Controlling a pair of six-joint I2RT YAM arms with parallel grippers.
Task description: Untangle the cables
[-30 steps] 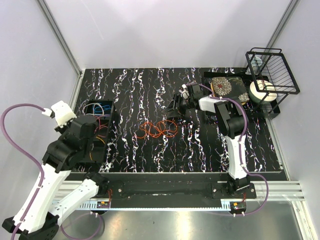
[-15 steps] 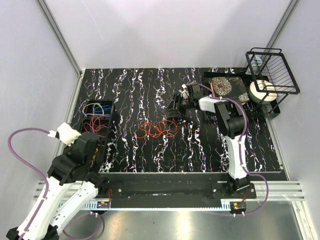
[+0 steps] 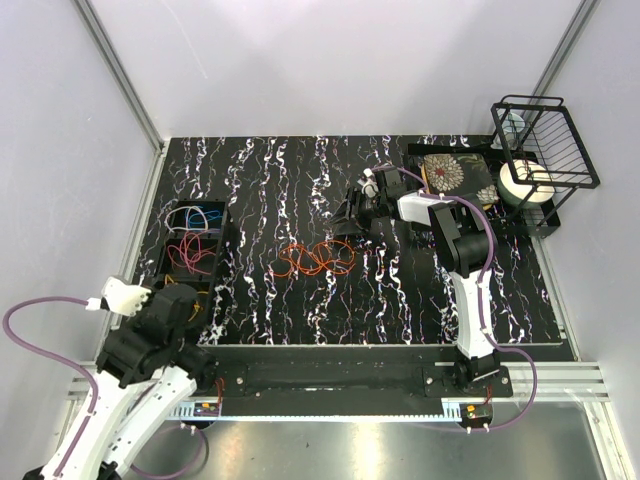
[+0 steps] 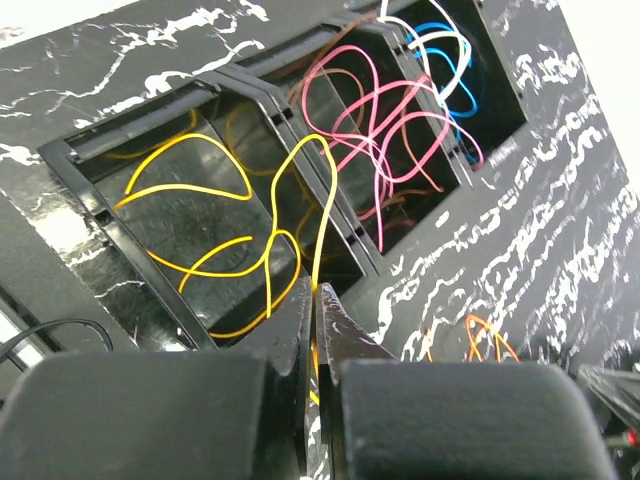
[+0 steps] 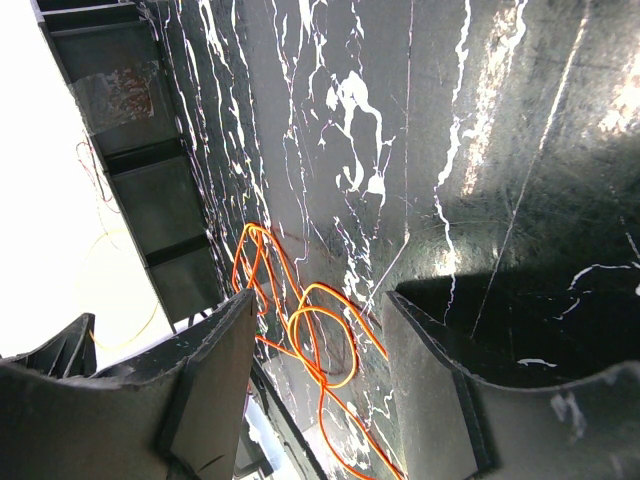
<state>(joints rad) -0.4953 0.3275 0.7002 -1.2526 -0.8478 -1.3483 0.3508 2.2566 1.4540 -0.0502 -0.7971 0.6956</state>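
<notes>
A black divided box (image 3: pixel 222 232) at the table's left holds cables. In the left wrist view, a yellow cable (image 4: pixel 205 160) lies in the nearest compartment, a pink cable (image 4: pixel 372 130) in the middle one, and blue and white cables (image 4: pixel 445 45) in the far one. My left gripper (image 4: pixel 317 295) is shut on a strand of the yellow cable, which rises out of the box; from above it (image 3: pixel 198 300) sits at the box's near end. Orange cables (image 3: pixel 316 258) lie looped mid-table. My right gripper (image 3: pixel 350 218) is open and empty just behind them, and they (image 5: pixel 322 340) show between its jaws.
A black wire rack (image 3: pixel 545 150) stands at the back right on a black tray, with a white roll (image 3: pixel 525 185) under it and a flower-patterned flat item (image 3: pixel 445 172) beside it. Grey walls close in the table on three sides.
My left arm has drawn back from over the box toward the table's near left corner, uncovering the box, with the yellow cable in its jaws. The right arm has not moved.
</notes>
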